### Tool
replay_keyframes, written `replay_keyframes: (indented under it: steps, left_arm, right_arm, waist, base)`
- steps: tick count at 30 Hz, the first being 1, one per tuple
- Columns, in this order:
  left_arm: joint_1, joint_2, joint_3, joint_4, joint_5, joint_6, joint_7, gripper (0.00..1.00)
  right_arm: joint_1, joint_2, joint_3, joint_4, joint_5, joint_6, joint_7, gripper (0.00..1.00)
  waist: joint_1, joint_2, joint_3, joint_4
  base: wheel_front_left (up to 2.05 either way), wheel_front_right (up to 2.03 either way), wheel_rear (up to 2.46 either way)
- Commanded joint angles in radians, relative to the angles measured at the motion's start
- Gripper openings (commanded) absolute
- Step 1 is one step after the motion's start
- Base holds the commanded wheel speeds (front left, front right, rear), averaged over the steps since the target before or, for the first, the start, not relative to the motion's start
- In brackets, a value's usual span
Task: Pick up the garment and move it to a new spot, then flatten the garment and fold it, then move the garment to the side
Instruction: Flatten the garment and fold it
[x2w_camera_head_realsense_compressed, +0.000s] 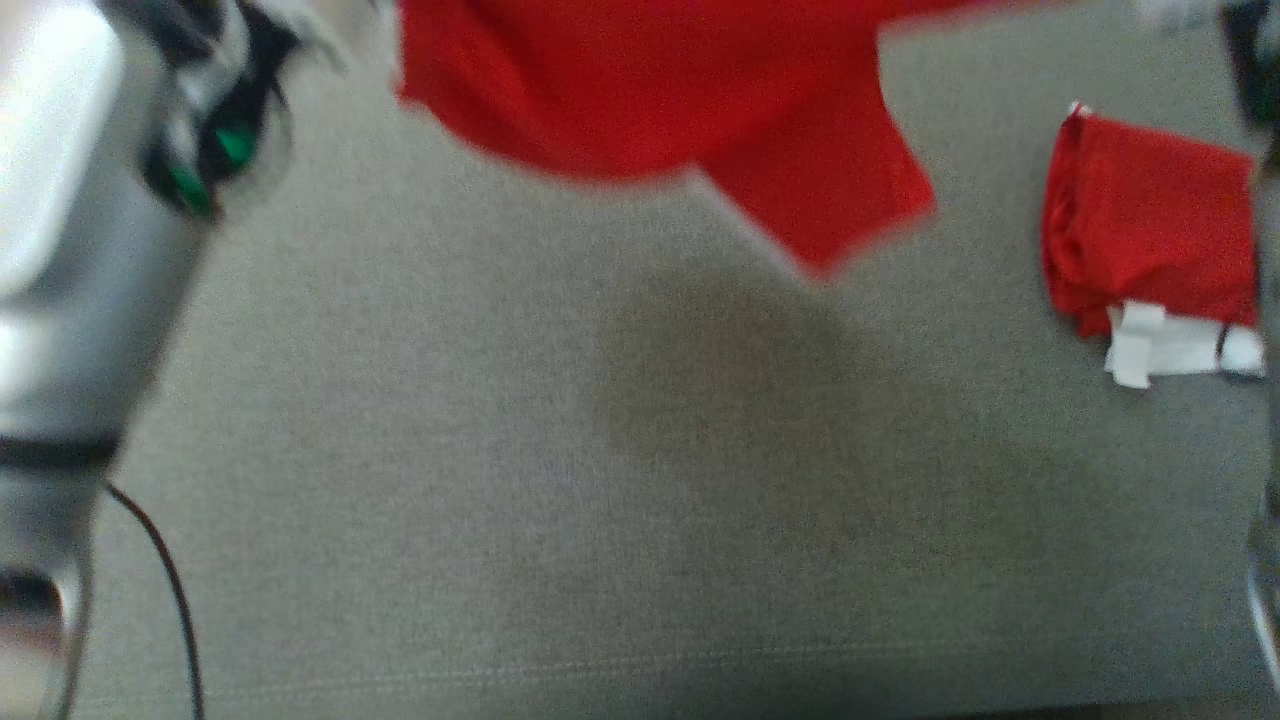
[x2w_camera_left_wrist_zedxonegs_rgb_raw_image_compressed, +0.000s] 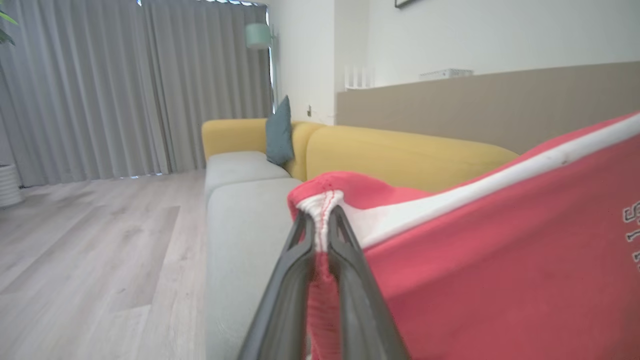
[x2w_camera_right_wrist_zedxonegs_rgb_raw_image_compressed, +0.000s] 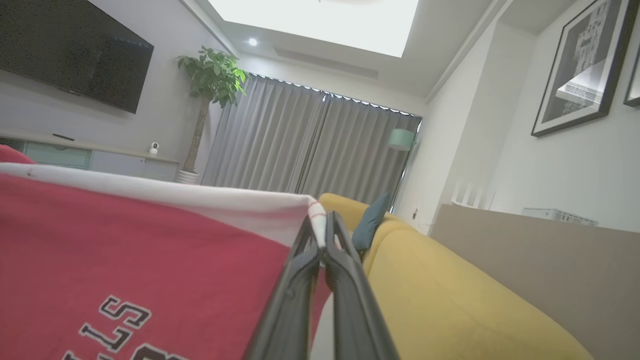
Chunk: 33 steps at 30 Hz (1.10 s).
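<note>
The garment (x2w_camera_head_realsense_compressed: 650, 90) is a red shirt with a white band and dark lettering. It hangs in the air over the grey seat cushion (x2w_camera_head_realsense_compressed: 600, 500), blurred at the top of the head view. My left gripper (x2w_camera_left_wrist_zedxonegs_rgb_raw_image_compressed: 322, 220) is shut on a bunched white-stitched corner of the garment (x2w_camera_left_wrist_zedxonegs_rgb_raw_image_compressed: 500, 260), which stretches off to the right. My right gripper (x2w_camera_right_wrist_zedxonegs_rgb_raw_image_compressed: 322, 232) is shut on the other white-edged corner, and the garment (x2w_camera_right_wrist_zedxonegs_rgb_raw_image_compressed: 125, 250) spreads taut to the left. My pale left forearm (x2w_camera_head_realsense_compressed: 80, 250) rises along the left edge.
A second red garment (x2w_camera_head_realsense_compressed: 1150, 220), folded, with white fabric at its near end, lies on the cushion at the right. The yellow sofa back (x2w_camera_left_wrist_zedxonegs_rgb_raw_image_compressed: 400, 155) and a teal pillow (x2w_camera_left_wrist_zedxonegs_rgb_raw_image_compressed: 279, 132) run behind the seat. A thin cable (x2w_camera_head_realsense_compressed: 170, 580) hangs below my left arm.
</note>
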<state>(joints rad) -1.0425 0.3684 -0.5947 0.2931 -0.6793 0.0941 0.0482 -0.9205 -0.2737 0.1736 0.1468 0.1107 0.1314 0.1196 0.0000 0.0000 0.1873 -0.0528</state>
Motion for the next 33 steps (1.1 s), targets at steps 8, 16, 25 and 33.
replay_keyframes:
  steps: [8, 16, 25, 33]
  left_arm:
    - [-0.344, -0.025, 0.114, 0.279, 0.054, -0.023, -0.213, 0.0]
    - [-0.319, -0.13, 0.106, 0.452, 0.065, -0.09, -0.306, 0.0]
    - [-0.093, -0.173, 0.099, 0.461, 0.173, -0.148, -0.31, 0.0]
    - [0.177, -0.156, 0.111, 0.418, 0.269, -0.173, -0.31, 0.0]
  right_arm:
    - [-0.379, 0.138, -0.103, 0.403, -0.16, -0.001, -0.309, 0.0]
    - [-0.385, 0.198, -0.097, 0.661, -0.215, -0.001, -0.375, 0.0]
    - [-0.254, 0.177, 0.063, 0.832, -0.206, -0.001, -0.381, 0.0]
    - [-0.098, 0.1, 0.324, 0.892, -0.082, -0.001, -0.381, 0.0]
  waist:
    - [0.0, 0.0, 0.203, -0.005]
    - [0.0, 0.0, 0.281, 0.048]
    - [0.0, 0.0, 0.254, 0.099]
    - [0.0, 0.0, 0.141, 0.106]
  base:
    - [0.0, 0.0, 0.0]
    - [0.0, 0.0, 0.0]
    - [0.0, 0.0, 0.0]
    - [0.0, 0.0, 0.0]
